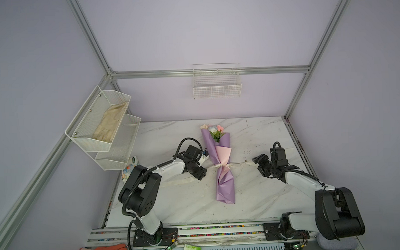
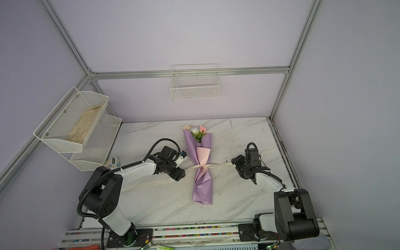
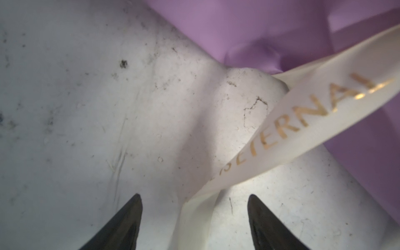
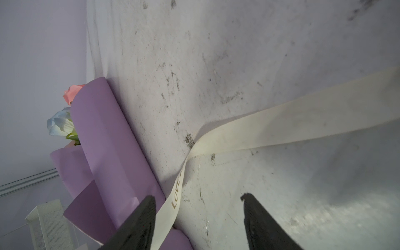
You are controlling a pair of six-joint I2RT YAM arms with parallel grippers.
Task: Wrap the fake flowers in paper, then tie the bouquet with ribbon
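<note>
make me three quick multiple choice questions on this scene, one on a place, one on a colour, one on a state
1. Where does the ribbon cross the bouquet?
A at the flower heads
B at its pinched waist
C at the bottom end

2. The ribbon's lettering is:
A black
B gold
C red

3. The left gripper is:
A shut on the ribbon
B shut on the bouquet
C open

Key:
1 B, both top views show the ribbon cinching the wrap at about mid-length.
2 B, the left wrist view shows gold letters on cream.
3 C, its jaws stand wide apart with the ribbon lying loose between them.
</note>
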